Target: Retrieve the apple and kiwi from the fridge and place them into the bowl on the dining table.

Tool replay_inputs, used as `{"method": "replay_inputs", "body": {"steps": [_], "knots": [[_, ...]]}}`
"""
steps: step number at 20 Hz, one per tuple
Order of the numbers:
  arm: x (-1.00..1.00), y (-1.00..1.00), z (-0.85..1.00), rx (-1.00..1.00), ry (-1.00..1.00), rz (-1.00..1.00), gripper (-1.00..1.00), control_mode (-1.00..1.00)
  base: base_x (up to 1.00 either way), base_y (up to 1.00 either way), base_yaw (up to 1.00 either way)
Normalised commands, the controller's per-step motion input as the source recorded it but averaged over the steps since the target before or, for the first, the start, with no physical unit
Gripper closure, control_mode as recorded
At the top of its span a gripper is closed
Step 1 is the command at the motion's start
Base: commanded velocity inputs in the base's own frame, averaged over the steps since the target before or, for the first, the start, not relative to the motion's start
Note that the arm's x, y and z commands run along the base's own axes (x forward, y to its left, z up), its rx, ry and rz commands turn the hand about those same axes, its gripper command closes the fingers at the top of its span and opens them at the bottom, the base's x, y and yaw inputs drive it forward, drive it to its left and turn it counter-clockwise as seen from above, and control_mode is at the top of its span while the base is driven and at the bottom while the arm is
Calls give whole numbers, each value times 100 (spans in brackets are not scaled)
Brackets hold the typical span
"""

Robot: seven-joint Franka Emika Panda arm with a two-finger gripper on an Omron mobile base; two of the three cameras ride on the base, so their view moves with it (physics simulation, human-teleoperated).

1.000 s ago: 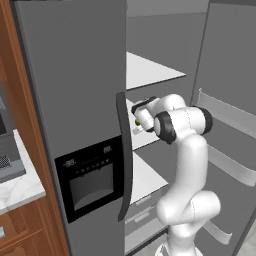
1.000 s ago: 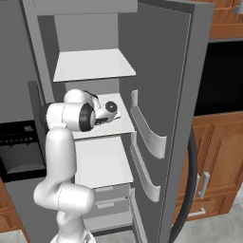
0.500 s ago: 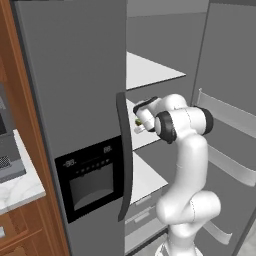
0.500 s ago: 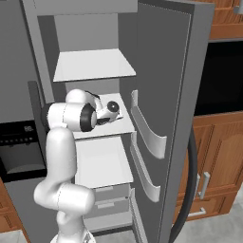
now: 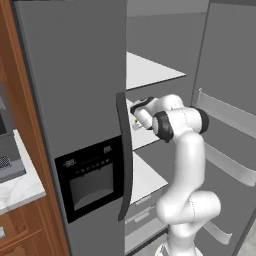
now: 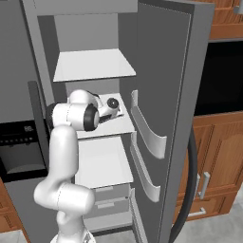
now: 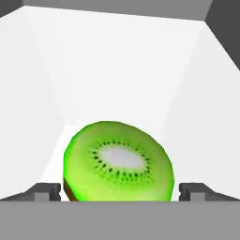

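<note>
hand view: fingers (image 7: 120, 192) spread wide around kiwi (image 7: 118, 162) on fridge (image 6: 95, 66) shelf.

Across the base views, a slight displacement is detectable: the arm (image 5: 182, 150) has shifted a little, with the gripper (image 5: 136, 120) remaining inside the fridge (image 6: 156, 71) at the middle shelf (image 6: 121, 126).

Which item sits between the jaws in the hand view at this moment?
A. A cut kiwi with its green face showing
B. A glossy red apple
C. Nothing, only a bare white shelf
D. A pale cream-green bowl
A. The hand view shows the kiwi, bright green with a white core and dark seeds, lying on the white fridge shelf with one dark fingertip on each side of it.
</note>
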Motion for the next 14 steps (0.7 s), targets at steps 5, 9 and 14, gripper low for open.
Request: {"method": "replay_inputs", "body": {"steps": [5,9,14], "knots": [[51,0,-1,0,0,-2,-100,-100,0,0,0],[41,0,-17,0,0,-1,-100,-100,0,0,0],[22,0,-46,0,1,0,-100,-100,0,0,0]]}}
